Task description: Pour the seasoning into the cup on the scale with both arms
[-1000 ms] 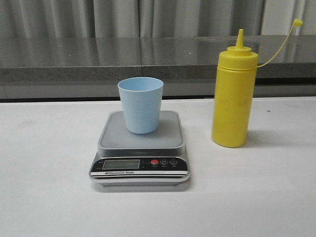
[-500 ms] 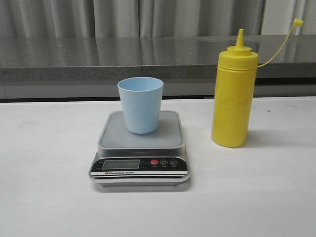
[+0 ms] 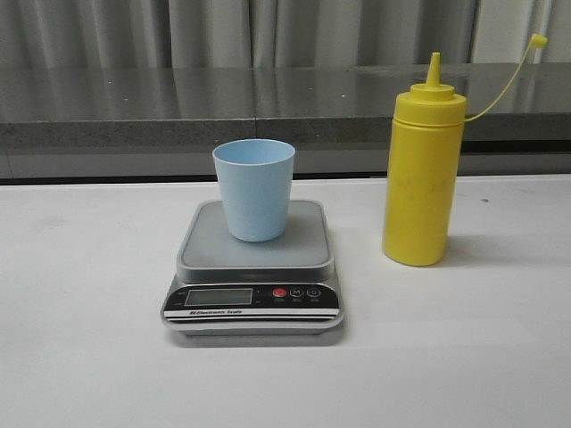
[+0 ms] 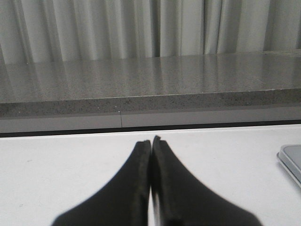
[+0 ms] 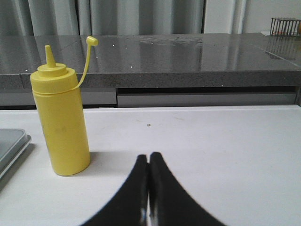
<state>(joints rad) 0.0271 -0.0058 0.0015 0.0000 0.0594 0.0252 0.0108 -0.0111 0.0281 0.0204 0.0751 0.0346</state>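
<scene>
The pale blue cup point(image 3: 254, 188) stands upright on the silver-grey scale point(image 3: 254, 267) at the table's middle. The yellow seasoning bottle point(image 3: 423, 174) stands upright to the right of the scale, its cap hanging open on a thin tether. It also shows in the right wrist view point(image 5: 60, 120), with the scale's edge point(image 5: 11, 148) beside it. My right gripper point(image 5: 149, 157) is shut and empty, low over the table, apart from the bottle. My left gripper point(image 4: 151, 142) is shut and empty over bare table; the scale's corner point(image 4: 291, 160) shows at the view's edge. Neither arm shows in the front view.
A grey stone counter point(image 3: 268, 102) runs along the back behind the white table point(image 3: 89, 357), with curtains above it. A small wire rack point(image 5: 284, 26) stands on the counter in the right wrist view.
</scene>
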